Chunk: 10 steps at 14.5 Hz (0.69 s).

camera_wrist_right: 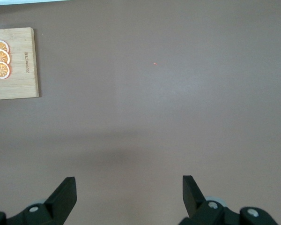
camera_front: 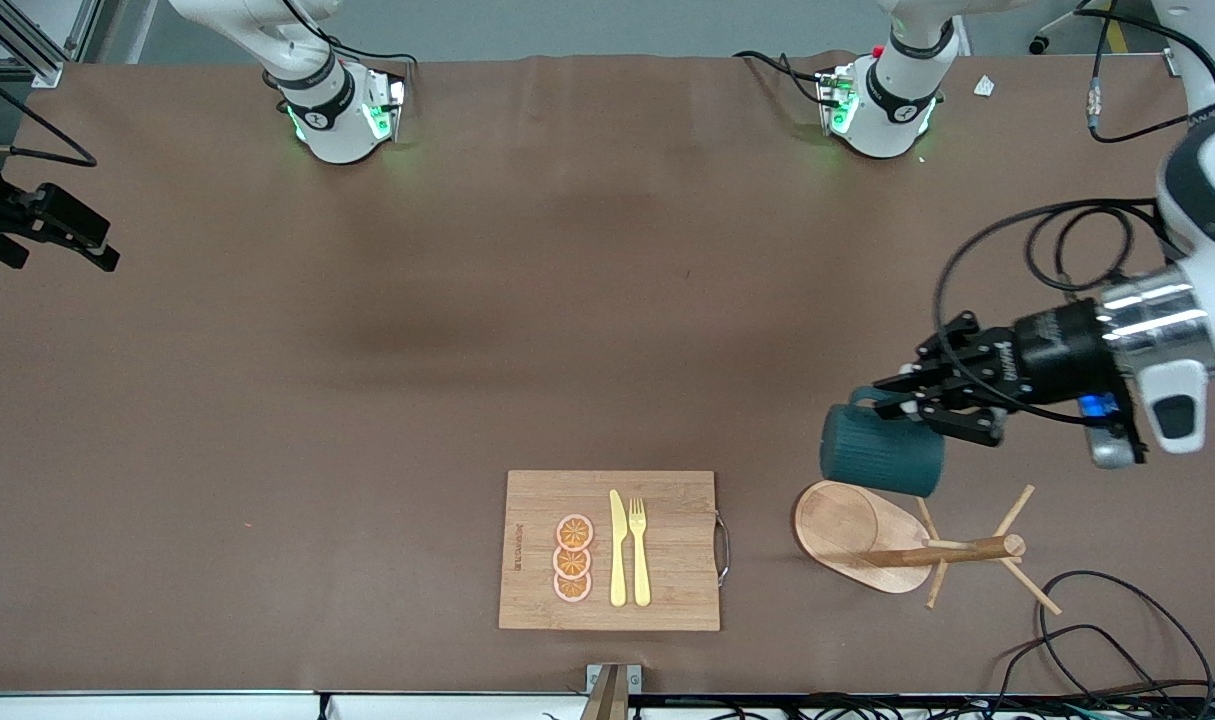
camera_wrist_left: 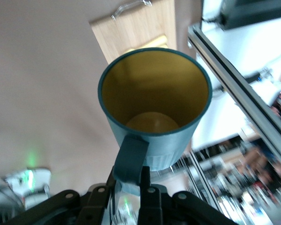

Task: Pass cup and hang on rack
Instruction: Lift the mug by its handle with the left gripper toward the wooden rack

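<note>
While the left gripper (camera_front: pixel 907 395) clamps the cup (camera_front: pixel 879 452) by its handle above the rack (camera_front: pixel 857 535), the right gripper (camera_wrist_right: pixel 129 197) waits, jaws spread, over bare table.

**Crowded around the rack, open elsewhere**

The rack (camera_front: pixel 902 545) stands upright, pegs splayed, just beside the cutting board (camera_front: pixel 609 550). The left claw (camera_front: pixel 917 395) holds the cup (camera_front: pixel 882 450) over its base. Bare worktop (camera_front: pixel 417 300) spreads under the right claw (camera_wrist_right: pixel 129 194).

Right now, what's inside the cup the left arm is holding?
Nothing. The left wrist view looks straight into the cup: bare mustard wall and bottom. The left gripper has its fingers shut on the handle. The cup's own body covers whatever lies under it there.
</note>
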Available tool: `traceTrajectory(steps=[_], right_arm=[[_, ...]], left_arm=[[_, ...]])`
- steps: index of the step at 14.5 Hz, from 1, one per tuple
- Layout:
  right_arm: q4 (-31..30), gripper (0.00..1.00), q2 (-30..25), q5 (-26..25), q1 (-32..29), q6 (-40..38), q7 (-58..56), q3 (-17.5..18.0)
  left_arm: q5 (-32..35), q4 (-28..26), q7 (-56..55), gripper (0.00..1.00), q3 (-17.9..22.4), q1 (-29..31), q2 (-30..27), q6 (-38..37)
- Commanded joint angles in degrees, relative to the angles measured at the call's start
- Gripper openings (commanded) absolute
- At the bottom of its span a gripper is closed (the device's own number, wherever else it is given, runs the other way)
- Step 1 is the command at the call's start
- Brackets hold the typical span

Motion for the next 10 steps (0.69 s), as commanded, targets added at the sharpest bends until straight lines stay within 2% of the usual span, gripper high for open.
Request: traceTrajectory(steps=[1,5,10], right_arm=[[0.22,1.0,-0.23,-0.86,-1.13,-0.49,0.56,1.09],[0.22,1.0,-0.23,-0.86,-1.14,-0.49,0.56,1.09],[0.22,1.0,-0.23,-0.86,-1.14,-0.58,0.56,1.09]], left_arm=[[-9.14,-0.29,4.74,0.0,-0.57,3.57,4.5,-0.76],[-19.08,-0.2,9.5,0.0,-0.48,5.86,10.57,-0.76],[-19.54,-0.12,11.52,0.0,-0.04,5.95,14.18,-0.24]])
